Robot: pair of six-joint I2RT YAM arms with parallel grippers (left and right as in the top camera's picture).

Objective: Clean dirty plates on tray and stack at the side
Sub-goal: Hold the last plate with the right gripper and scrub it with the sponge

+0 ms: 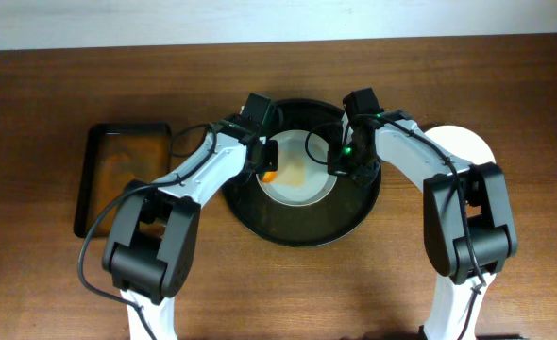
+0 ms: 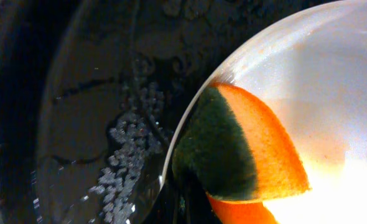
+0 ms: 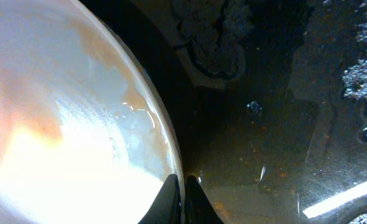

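A white plate [image 1: 297, 175] with a faint orange smear lies in the round black tray [image 1: 302, 231]. My left gripper [image 1: 268, 170] is shut on an orange and dark green sponge [image 2: 246, 155] that presses on the plate's left rim [image 2: 333, 74]. My right gripper [image 1: 345, 168] is shut on the plate's right rim [image 3: 127, 124]; its two dark fingertips [image 3: 182, 199] pinch the edge. Another white plate [image 1: 469, 144] lies on the table at the right, partly under the right arm. The grey-blue plate is out of view.
A smaller rectangular dark tray [image 1: 118, 175] with a brownish bottom stands at the left. The black tray's floor [image 3: 270, 124] is wet, with foam patches [image 2: 124, 155] and small brown specks.
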